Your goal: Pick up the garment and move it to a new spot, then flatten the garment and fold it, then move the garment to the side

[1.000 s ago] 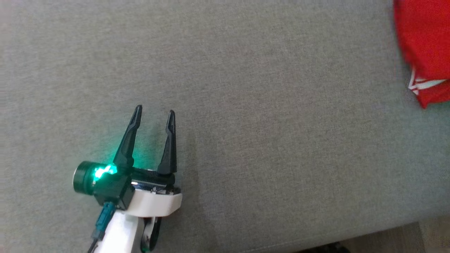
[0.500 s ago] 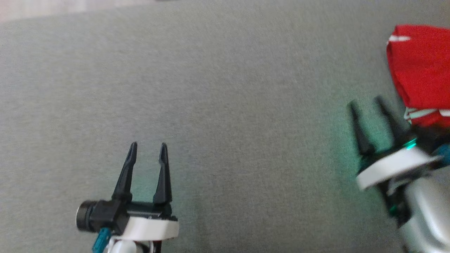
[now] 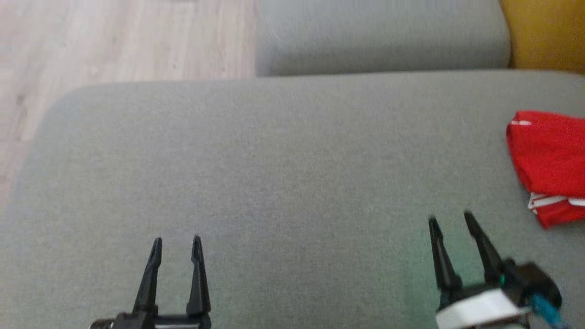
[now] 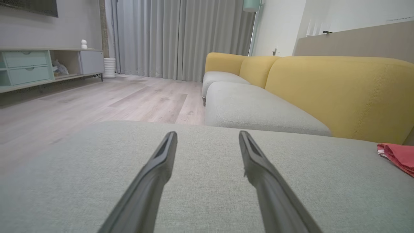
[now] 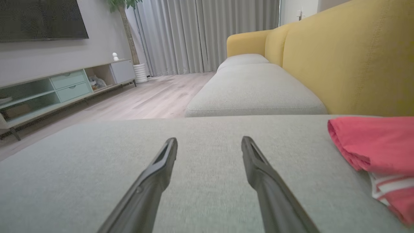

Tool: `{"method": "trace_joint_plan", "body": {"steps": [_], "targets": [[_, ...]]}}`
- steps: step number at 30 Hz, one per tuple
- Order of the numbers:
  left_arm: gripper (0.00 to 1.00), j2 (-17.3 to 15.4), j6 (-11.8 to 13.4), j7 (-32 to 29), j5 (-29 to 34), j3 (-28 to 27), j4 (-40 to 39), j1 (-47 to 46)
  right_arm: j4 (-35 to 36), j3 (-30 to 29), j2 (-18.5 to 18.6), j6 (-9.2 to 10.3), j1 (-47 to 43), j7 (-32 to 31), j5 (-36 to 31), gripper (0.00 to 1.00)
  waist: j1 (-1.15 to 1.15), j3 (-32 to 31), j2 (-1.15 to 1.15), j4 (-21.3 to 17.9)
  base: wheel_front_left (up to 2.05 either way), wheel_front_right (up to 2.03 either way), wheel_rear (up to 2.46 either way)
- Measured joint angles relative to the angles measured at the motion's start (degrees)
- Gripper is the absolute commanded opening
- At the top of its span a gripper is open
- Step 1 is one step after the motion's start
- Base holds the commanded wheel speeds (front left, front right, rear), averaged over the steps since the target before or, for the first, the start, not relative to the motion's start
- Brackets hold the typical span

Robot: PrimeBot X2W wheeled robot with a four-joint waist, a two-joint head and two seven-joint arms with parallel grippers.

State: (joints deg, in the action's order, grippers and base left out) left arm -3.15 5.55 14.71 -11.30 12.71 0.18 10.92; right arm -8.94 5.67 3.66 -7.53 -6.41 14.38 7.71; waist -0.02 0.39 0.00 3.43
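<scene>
Left gripper (image 3: 177, 238) at lower left, jaws spread, empty, right gripper (image 3: 449, 216) at lower right, jaws spread, empty, grey cushion (image 3: 292, 160) beneath both, folded red garment (image 3: 546, 164) on cushion beyond right gripper, apart from it, wooden floor (image 3: 114, 41) farthest.

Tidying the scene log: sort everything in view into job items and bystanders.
Job: red garment; left gripper; right gripper; grey seat cushion it lies on.
Bystanders: yellow backrest; TV cabinet; curtains; wood floor.

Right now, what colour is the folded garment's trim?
White stripes on the red garment, clearest in the right wrist view.
</scene>
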Motion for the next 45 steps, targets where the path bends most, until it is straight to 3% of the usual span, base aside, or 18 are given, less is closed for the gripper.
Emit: {"method": "trace_joint_plan", "body": {"steps": [19,20,25,45], "targets": [[1.00,-0.03,-0.52,0.00,1.90,-1.18,-0.51,1.43,0.65,-0.86,-1.11,0.00,-3.20,0.00,1.30,1.00,0.02,-2.78,0.00,0.98,0.00,0.00,0.00],[0.00,-0.03,-0.51,0.00,2.11,-1.22,-0.45,1.43,0.67,-0.99,-1.11,0.00,-3.20,0.00,1.30,0.00,0.02,-2.80,0.00,0.93,0.00,0.00,0.00],[0.00,-0.01,-0.51,-0.02,2.05,-1.07,3.69,2.22,-3.44,-0.69,-1.12,0.00,-4.31,-0.26,1.40,0.00,0.02,-2.79,0.00,0.87,0.00,0.00,0.00],[0.00,-0.35,-2.23,-2.60,-12.13,-1.88,5.77,1.01,-3.90,-1.42,-1.04,0.00,-3.63,-2.65,15.45,0.00,0.02,-2.37,0.00,0.17,0.00,0.00,0.00]]}}
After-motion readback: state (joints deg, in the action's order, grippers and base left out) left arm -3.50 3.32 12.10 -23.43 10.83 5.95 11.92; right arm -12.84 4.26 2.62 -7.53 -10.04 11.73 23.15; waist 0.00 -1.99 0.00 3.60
